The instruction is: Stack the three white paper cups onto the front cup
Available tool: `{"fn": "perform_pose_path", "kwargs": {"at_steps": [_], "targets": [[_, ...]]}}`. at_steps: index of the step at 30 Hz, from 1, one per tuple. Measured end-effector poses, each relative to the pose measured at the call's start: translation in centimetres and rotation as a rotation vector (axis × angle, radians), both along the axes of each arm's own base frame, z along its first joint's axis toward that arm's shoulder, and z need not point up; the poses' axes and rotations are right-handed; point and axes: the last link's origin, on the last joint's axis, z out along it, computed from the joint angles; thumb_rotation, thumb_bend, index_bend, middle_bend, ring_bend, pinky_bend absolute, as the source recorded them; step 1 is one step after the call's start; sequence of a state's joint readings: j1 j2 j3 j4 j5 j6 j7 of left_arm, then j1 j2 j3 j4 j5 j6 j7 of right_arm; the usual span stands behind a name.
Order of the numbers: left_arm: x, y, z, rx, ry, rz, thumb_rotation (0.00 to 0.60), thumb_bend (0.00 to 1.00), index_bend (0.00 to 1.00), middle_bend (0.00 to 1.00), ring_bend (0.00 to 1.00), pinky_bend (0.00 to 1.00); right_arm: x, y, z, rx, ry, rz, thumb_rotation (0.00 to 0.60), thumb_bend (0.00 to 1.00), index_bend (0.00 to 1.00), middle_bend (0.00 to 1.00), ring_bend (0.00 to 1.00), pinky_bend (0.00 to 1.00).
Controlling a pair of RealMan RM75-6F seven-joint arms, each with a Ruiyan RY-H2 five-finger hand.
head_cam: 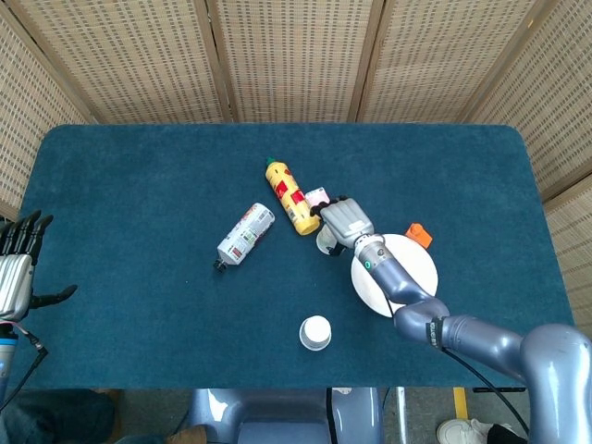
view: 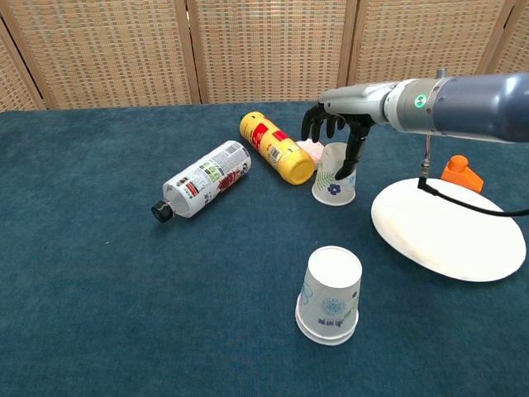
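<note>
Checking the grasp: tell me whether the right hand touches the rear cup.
Cannot tell. In the chest view the right hand curls over the rear cup, thumb overlapping its side, but no contact or gap shows plainly.

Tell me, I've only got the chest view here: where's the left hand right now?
Observer: The left hand sits over the left end of the table, fingers apart, holding nothing.
Operator: Seen from above, is the right hand over the rear cup?
Observer: Yes. In the head view the right hand covers most of the rear paper cup; only a sliver of it shows at the near side.
Operator: What's that pink bit behind the hand?
Observer: A small pink packet, lying flat beside the yellow bottle.
</note>
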State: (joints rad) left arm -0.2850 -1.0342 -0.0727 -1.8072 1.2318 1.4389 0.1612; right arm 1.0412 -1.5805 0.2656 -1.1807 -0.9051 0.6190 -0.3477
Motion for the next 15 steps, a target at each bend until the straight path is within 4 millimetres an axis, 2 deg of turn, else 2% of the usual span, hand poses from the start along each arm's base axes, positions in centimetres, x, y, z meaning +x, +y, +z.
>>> {"fn": "perform_pose_path", "kwargs": {"at_steps": [5,9,15], "targets": [[-0.02,0.1,0.01,-0.005,-0.001,-0.001,0.6,0.0,0.0,0.0,0.0,0.0,-0.42,-0.36,0.08,-0.015,0.003,-0.018,0.6,0.3,0.33,0.4,0.35,0.35],[0.0,0.22,-0.02,-0.008,-0.002,-0.002,0.6,0.0,0.0,0.0,0.0,0.0,-0.61,-0.48,0.16,-0.018,-0.006,-0.031,0.6,0.33,0.39,0.45,0.41,0.44],[-0.05,0.51,-0.06,-0.009,-0.006,-0.004,0.6,0.0,0.0,0.0,0.0,0.0,-0.72,-0.66,-0.07,-0.001,-0.07,-0.077,0.6,0.39,0.47,0.51,0.47,0.49]]}}
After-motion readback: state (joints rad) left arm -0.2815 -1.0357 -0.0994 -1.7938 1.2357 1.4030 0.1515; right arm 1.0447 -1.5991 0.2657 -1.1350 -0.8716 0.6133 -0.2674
